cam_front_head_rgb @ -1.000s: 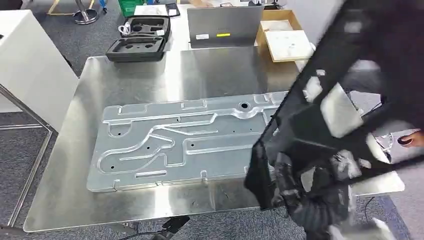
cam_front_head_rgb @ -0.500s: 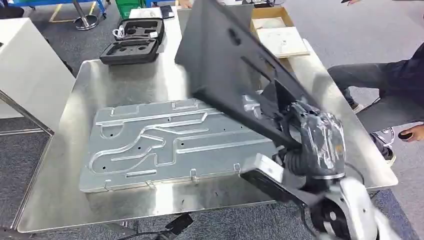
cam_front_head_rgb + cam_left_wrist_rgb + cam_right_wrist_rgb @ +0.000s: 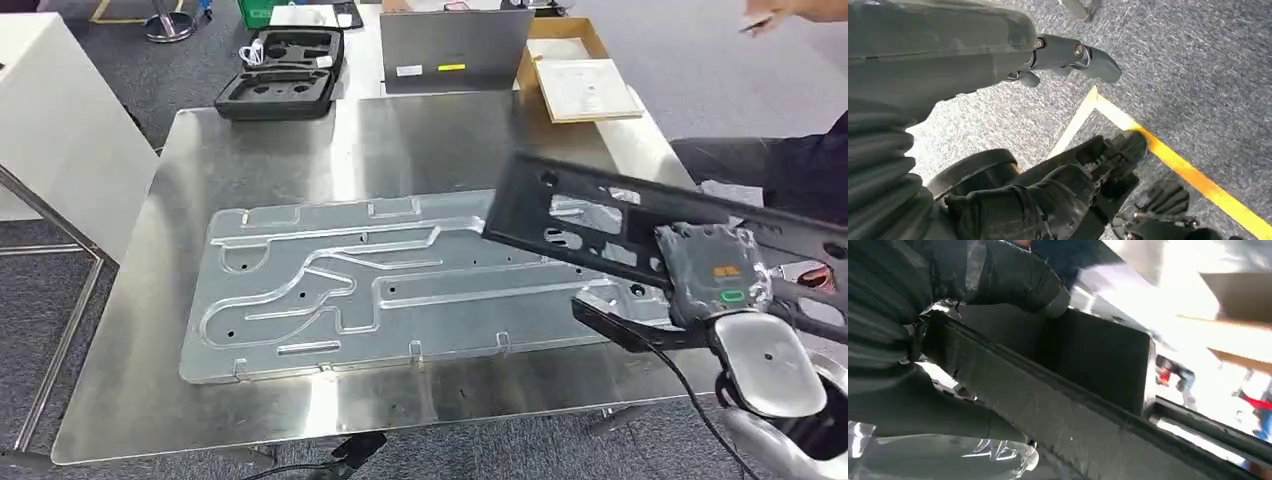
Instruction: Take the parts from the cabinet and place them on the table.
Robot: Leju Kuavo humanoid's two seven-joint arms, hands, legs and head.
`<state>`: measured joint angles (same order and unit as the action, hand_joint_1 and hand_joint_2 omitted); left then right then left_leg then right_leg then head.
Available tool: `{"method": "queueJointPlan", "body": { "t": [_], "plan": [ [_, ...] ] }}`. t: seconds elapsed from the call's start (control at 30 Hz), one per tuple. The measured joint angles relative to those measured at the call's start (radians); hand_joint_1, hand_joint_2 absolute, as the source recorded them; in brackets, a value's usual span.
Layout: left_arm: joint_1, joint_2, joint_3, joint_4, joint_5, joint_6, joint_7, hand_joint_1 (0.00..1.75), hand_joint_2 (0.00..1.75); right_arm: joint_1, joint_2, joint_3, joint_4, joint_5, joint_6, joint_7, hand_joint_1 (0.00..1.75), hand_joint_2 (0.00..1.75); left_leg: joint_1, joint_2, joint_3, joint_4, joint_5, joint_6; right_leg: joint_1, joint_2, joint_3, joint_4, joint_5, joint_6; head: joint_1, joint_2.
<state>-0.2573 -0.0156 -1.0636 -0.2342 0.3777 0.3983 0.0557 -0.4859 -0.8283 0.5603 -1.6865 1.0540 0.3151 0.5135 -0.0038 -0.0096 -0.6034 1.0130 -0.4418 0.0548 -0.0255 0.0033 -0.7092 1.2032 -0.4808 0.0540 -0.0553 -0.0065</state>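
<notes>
Gripping the black frame part (image 3: pixel 600 225), your right hand (image 3: pixel 712 272) sits at the table's near right edge; in the right wrist view the thumb (image 3: pixel 1013 275) presses on one face of the part (image 3: pixel 1088 390) and the rest of the hand closes under it. From the hand, the frame reaches away to the left over the steel table (image 3: pixel 270 150), its far end above the right end of the large grey stamped plate (image 3: pixel 350 290) that lies flat on the tabletop. You cannot tell whether the frame touches the plate or hangs just over it. Far beyond the hand, at the table's back edge, an open black case (image 3: pixel 280 75) shows moulded foam hollows, with a coiled white cable (image 3: pixel 250 52) in its upper half. Beyond the hand and a little to its left, a cardboard box (image 3: pixel 572 72) holds flat white sheets, and a grey panel (image 3: pixel 455 50) stands upright just beside it. A person's dark trouser leg is beyond the hand, to its right. Your left hand (image 3: pixel 1083 180) hangs over grey carpet with a yellow floor line (image 3: pixel 1188 175), its dark fingers (image 3: pixel 1118 150) curled in around nothing.
</notes>
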Motion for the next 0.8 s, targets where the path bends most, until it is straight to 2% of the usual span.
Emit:
{"method": "queueJointPlan", "body": {
  "t": [0.03, 0.07, 0.1, 0.13, 0.2, 0.23, 0.27, 0.3, 0.37, 0.4, 0.43, 0.47, 0.5, 0.57, 0.6, 0.67, 0.73, 0.77, 0.8],
  "plan": [
    [-0.001, -0.002, 0.0, 0.0, 0.0, 0.0, 0.0, 0.0, 1.75, 0.006, -0.015, -0.013, 0.002, 0.0, 0.0, 0.0, 1.64, 1.75, 0.0, 0.0, 0.0, 0.01, -0.007, -0.004, -0.003, -0.001, 0.043, -0.093, 0.046, 0.002, -0.001, 0.0],
    [-0.002, -0.002, 0.0, 0.0, 0.0, 0.0, 0.0, 0.0, 1.75, 0.011, -0.024, -0.024, 0.004, 0.001, 0.001, 0.0, 1.64, 1.75, -0.001, 0.001, -0.004, 0.018, -0.015, -0.011, -0.004, -0.002, 0.069, -0.147, 0.039, 0.001, 0.0, 0.0],
    [-0.004, -0.003, 0.0, 0.0, -0.001, 0.0, 0.0, 0.0, 1.75, 0.012, -0.027, -0.027, 0.006, 0.003, 0.003, 0.0, 1.64, 1.75, -0.008, 0.001, -0.01, 0.028, -0.02, -0.016, 0.006, 0.0, 0.075, -0.155, 0.039, -0.006, 0.002, 0.0],
    [-0.005, -0.003, 0.0, 0.0, -0.001, 0.0, 0.001, 0.0, 1.75, 0.019, -0.036, -0.031, 0.006, 0.006, 0.006, 0.0, 1.64, 1.75, -0.009, 0.002, -0.01, 0.025, -0.02, -0.018, 0.001, 0.001, 0.073, -0.153, 0.041, -0.015, -0.002, 0.0],
    [-0.006, -0.003, 0.0, 0.0, -0.002, -0.001, 0.001, 0.0, 1.75, 0.027, -0.04, -0.034, 0.006, 0.011, 0.007, 0.0, 1.64, 1.75, -0.007, 0.002, -0.008, 0.02, -0.018, -0.024, 0.004, 0.003, 0.072, -0.152, 0.041, -0.025, -0.003, 0.0],
    [-0.006, -0.003, 0.0, 0.0, -0.002, -0.001, 0.001, 0.0, 1.75, 0.026, -0.04, -0.034, 0.006, 0.014, 0.007, 0.0, 1.64, 1.75, -0.012, 0.002, -0.008, 0.025, -0.02, -0.026, -0.003, 0.003, 0.073, -0.156, 0.044, -0.031, -0.004, 0.0],
    [-0.007, -0.003, 0.0, 0.0, -0.002, -0.001, 0.001, 0.0, 1.75, 0.023, -0.04, -0.034, 0.006, 0.023, 0.008, 0.0, 1.64, 1.75, -0.009, 0.002, -0.014, 0.041, -0.035, -0.033, -0.005, 0.002, 0.078, -0.158, 0.044, -0.037, -0.002, 0.0],
    [-0.009, -0.007, 0.0, 0.0, -0.003, -0.001, 0.001, 0.0, 1.75, 0.02, -0.04, -0.034, 0.006, 0.028, 0.008, 0.0, 1.64, 1.75, -0.008, 0.003, -0.03, 0.084, -0.063, -0.042, -0.006, 0.0, 0.08, -0.158, 0.043, -0.038, -0.006, 0.0],
    [-0.015, -0.008, 0.0, 0.0, -0.005, -0.002, 0.0, 0.0, 1.75, 0.007, -0.039, -0.031, -0.003, 0.053, 0.011, 0.0, 1.64, 1.75, -0.001, 0.004, -0.103, 0.232, -0.131, -0.051, -0.005, -0.005, 0.08, -0.158, 0.041, -0.042, -0.014, 0.0],
    [-0.015, -0.009, 0.0, 0.0, -0.006, -0.002, -0.001, 0.0, 1.75, -0.005, -0.034, -0.026, -0.007, 0.069, 0.016, 0.0, 1.64, 1.75, -0.001, 0.004, -0.139, 0.299, -0.15, -0.053, -0.004, -0.005, 0.08, -0.158, 0.041, -0.043, -0.014, 0.0],
    [-0.015, -0.011, 0.0, 0.0, -0.008, -0.002, -0.002, 0.0, 1.75, -0.017, -0.025, -0.023, -0.008, 0.076, 0.018, 0.0, 1.64, 1.75, -0.001, 0.004, -0.154, 0.321, -0.147, -0.052, -0.003, -0.006, 0.08, -0.158, 0.04, -0.043, -0.014, 0.0],
    [-0.016, -0.011, 0.0, 0.0, -0.009, -0.002, -0.003, 0.0, 1.75, -0.032, -0.014, -0.007, -0.011, 0.1, 0.023, 0.0, 1.64, 1.75, -0.001, 0.004, -0.151, 0.305, -0.127, -0.05, -0.001, -0.005, 0.081, -0.158, 0.04, -0.044, -0.014, 0.0],
    [-0.019, -0.012, 0.0, 0.0, -0.01, -0.002, -0.004, 0.0, 1.75, -0.046, -0.001, 0.007, -0.012, 0.114, 0.024, -0.002, 1.64, 1.75, -0.003, 0.004, -0.125, 0.245, -0.085, -0.043, 0.002, -0.004, 0.082, -0.158, 0.04, -0.044, -0.014, 0.0],
    [-0.028, -0.013, 0.0, 0.0, -0.011, -0.003, -0.004, 0.0, 1.75, -0.086, 0.038, 0.044, -0.018, 0.146, 0.022, -0.007, 1.64, 1.75, -0.011, 0.004, -0.04, 0.066, 0.005, -0.02, 0.005, -0.004, 0.085, -0.158, 0.039, -0.045, -0.014, 0.0],
    [-0.036, -0.013, 0.0, 0.0, -0.012, -0.003, -0.004, 0.0, 1.75, -0.116, 0.068, 0.066, -0.019, 0.161, 0.018, -0.011, 1.64, 1.75, -0.015, 0.006, -0.022, 0.025, -0.01, -0.011, 0.005, -0.003, 0.084, -0.16, 0.04, -0.044, -0.01, 0.0],
    [-0.044, -0.017, 0.0, 0.0, -0.017, -0.008, 0.003, 0.0, 1.75, -0.165, 0.126, 0.11, -0.019, 0.185, 0.003, -0.024, 1.64, 1.75, -0.02, 0.005, -0.018, 0.014, -0.001, -0.015, 0.003, 0.0, 0.079, -0.162, 0.045, -0.035, -0.018, 0.0],
    [-0.044, -0.017, 0.0, 0.0, -0.02, -0.011, 0.009, 0.0, 1.75, -0.188, 0.174, 0.15, -0.023, 0.195, -0.019, -0.039, 1.64, 1.75, -0.021, 0.004, -0.016, 0.005, 0.005, -0.01, 0.002, -0.002, 0.085, -0.171, 0.048, -0.027, -0.016, 0.0],
    [-0.045, -0.018, 0.0, 0.0, -0.023, -0.013, 0.01, 0.0, 1.75, -0.203, 0.202, 0.178, -0.024, 0.196, -0.025, -0.046, 1.64, 1.75, -0.006, 0.004, -0.004, -0.018, 0.017, -0.008, 0.006, -0.003, 0.084, -0.171, 0.041, -0.024, -0.016, 0.0],
    [-0.047, -0.018, 0.0, 0.0, -0.025, -0.015, 0.016, 0.0, 1.75, -0.22, 0.229, 0.199, -0.024, 0.198, -0.034, -0.048, 1.64, 1.75, -0.007, 0.003, 0.0, -0.026, 0.022, -0.005, 0.008, -0.004, 0.073, -0.145, 0.019, -0.023, -0.014, 0.0]
  ]
}}
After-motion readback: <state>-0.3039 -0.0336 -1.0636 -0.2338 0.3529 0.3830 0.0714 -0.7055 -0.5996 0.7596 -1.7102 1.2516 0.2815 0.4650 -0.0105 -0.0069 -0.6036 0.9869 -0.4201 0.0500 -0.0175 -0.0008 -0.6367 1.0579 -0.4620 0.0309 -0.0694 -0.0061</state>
